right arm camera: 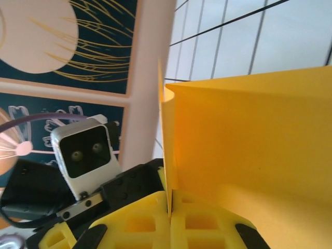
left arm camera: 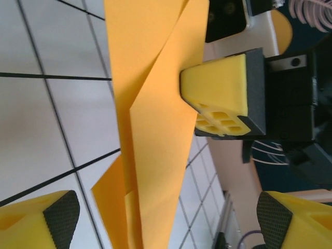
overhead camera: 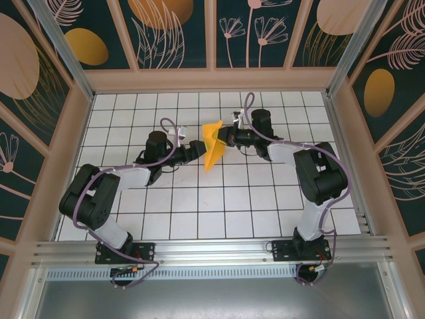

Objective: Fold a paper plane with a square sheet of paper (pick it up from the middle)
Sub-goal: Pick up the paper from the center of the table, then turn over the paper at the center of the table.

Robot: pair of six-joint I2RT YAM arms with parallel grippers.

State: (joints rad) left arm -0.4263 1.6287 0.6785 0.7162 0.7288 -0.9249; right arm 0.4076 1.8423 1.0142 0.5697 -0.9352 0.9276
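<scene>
The square sheet of paper is orange-yellow and folded into a narrow pointed shape, like a paper plane with its tip toward the near side. It hangs above the middle of the gridded floor. My right gripper is shut on its edge; in the right wrist view the yellow pads press together at the gripper with the paper rising from between them. My left gripper stands open. In the left wrist view the paper passes between the gripper's wide-apart fingertips without touching them.
The white gridded floor is ringed by a tan frame and dark patterned walls. Both arms reach inward from their bases at the near rail. The right gripper's fingers sit close to the left gripper.
</scene>
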